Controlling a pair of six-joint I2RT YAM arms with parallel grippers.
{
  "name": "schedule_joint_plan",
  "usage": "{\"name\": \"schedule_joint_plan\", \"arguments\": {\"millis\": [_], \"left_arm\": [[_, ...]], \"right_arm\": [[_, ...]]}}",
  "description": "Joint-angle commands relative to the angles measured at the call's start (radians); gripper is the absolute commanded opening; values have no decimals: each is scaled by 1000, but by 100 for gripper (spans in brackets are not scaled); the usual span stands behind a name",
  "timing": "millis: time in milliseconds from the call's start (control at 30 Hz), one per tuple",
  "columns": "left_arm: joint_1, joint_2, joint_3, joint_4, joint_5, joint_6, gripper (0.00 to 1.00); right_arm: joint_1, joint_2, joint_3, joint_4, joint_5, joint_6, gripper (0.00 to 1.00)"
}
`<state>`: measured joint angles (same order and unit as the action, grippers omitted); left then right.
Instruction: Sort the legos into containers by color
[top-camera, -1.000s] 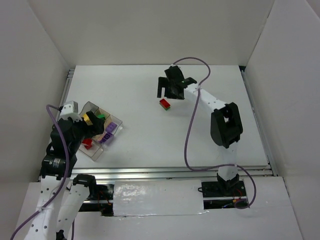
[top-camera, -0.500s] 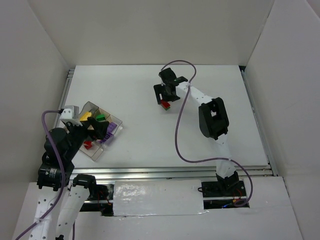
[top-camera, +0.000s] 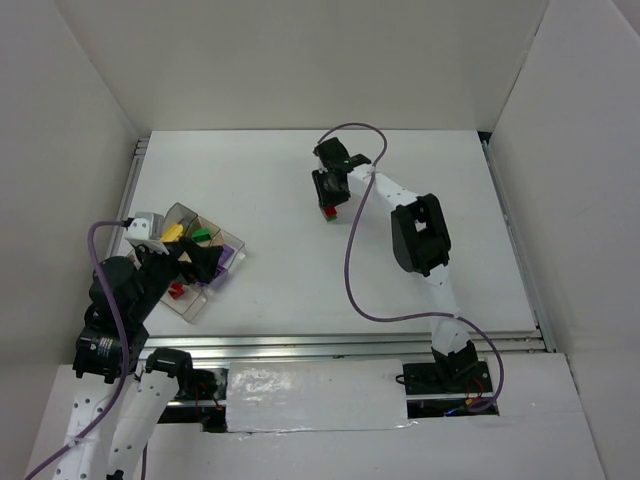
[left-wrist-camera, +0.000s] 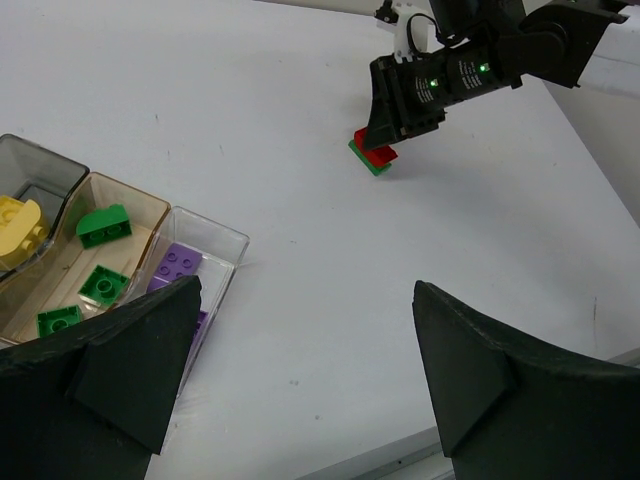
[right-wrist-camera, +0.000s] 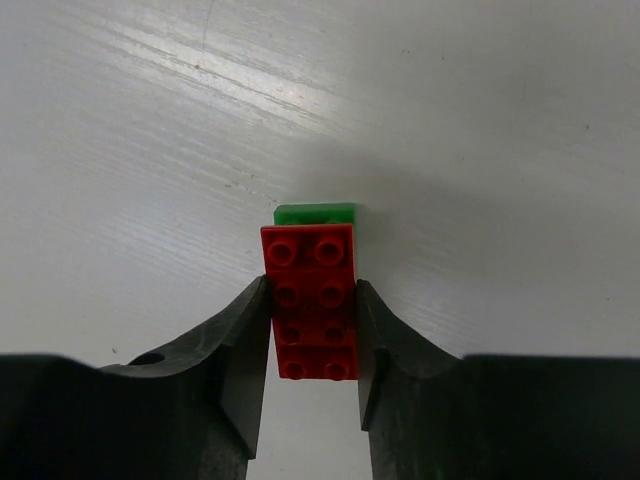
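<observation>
- Your right fingers (right-wrist-camera: 235, 350) are narrow. They are closed on the red brick (right-wrist-camera: 310, 300), with one pad against each long side.
- The brick's long axis runs straight out along the fingers, so the grip is across its short width. About half its length pokes out past the tips.
- A green piece (right-wrist-camera: 315, 213) sits under the red brick, and only its edge shows beyond the far end. I judge the two are stuck together, so expect both to come up on the lift.
- The surface (right-wrist-camera: 480, 150) around the fingers is bare white on both sides and ahead, with nothing to snag.
- Your right arm has this brick, and your left arm is well apart from it.
- The left fingers (left-wrist-camera: 130, 350) are spread wide and hold nothing. The tray (left-wrist-camera: 236, 240) lies just off their left tip.
- In the tray, seen from the left fingers, purple is in the nearest compartment, green in the next and yellow in the farthest. In the overhead view, red is in a compartment on the tray's near side.
- The red brick is far from the tray, so plan a long carry over open surface towards the left fingers.
</observation>
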<state>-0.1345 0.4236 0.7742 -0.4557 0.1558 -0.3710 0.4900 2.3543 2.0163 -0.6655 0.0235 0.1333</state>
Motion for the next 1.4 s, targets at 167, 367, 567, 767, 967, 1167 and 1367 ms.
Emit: {"name": "schedule_joint_plan", "arguments": {"millis": [167, 367, 567, 767, 967, 1167, 1367], "left_arm": [[-4, 14, 16, 38, 14, 18, 99], [-4, 38, 8, 60, 74, -3, 100], [-5, 124, -3, 164, 489, -9, 99], [-7, 109, -108, 408, 745, -158, 100], [-10, 87, -81, 436, 817, -206, 100], [-10, 44, -108, 547, 873, -285, 99], [-10, 14, -154, 652, 878, -355, 99]], "right_arm": [[1, -73, -77, 53, 46, 17, 0], [4, -347, -354, 223, -239, 188, 0], [21, -760, -831, 746, -600, 529, 0], [107, -932, -1011, 1090, -686, 756, 0], [163, -1052, -1077, 1309, -735, 874, 0], [214, -1078, -1105, 1443, -793, 878, 0], [285, -1040, -1101, 1529, -798, 908, 0]]}}
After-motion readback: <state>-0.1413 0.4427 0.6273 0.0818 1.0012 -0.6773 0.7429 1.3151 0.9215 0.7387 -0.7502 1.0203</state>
